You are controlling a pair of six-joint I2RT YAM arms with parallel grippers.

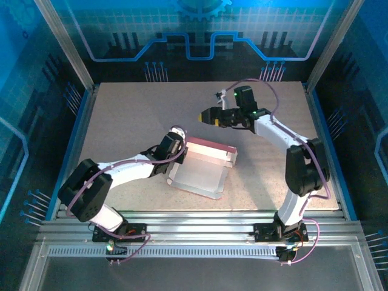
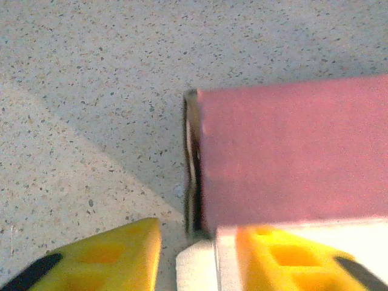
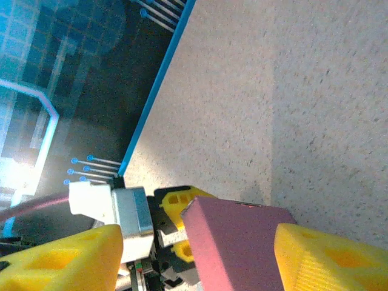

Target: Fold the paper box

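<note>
A ribbed aluminium rail [image 1: 194, 233] at the near edge of the bench [image 1: 121, 109] carries both arm bases, left at 7 o'clock and right at 5 o'clock in the overhead view. Just beyond, near the bench's centre, lies the paper box [image 1: 203, 170], a shallow pink tray with a whitish inside, walls raised, set askew to the rail.

The left arm stretches in from 7 o'clock to the box's 10 o'clock corner. There the left end effector [image 2: 199, 233] stands partly spread. One yellow finger [image 2: 109, 254] is outside over the speckled bench and the other finger [image 2: 291, 257] is over the whitish inside. The end of the pink wall sits between them with bench showing in the gap, and nothing is clamped.

Farther off, at 12 o'clock from the box and clear of its far wall, the right end effector [image 1: 208, 115] hangs above the bench. Its yellow fingers are spread wide and empty, pointing toward 9 o'clock, and a purple cable [image 1: 257, 80] arches over its arm.

Blue-lit panels [image 1: 36, 91] printed with circuit lines enclose the bench. A gear emblem [image 1: 200, 6] sits at 12 o'clock on the back panel.
</note>
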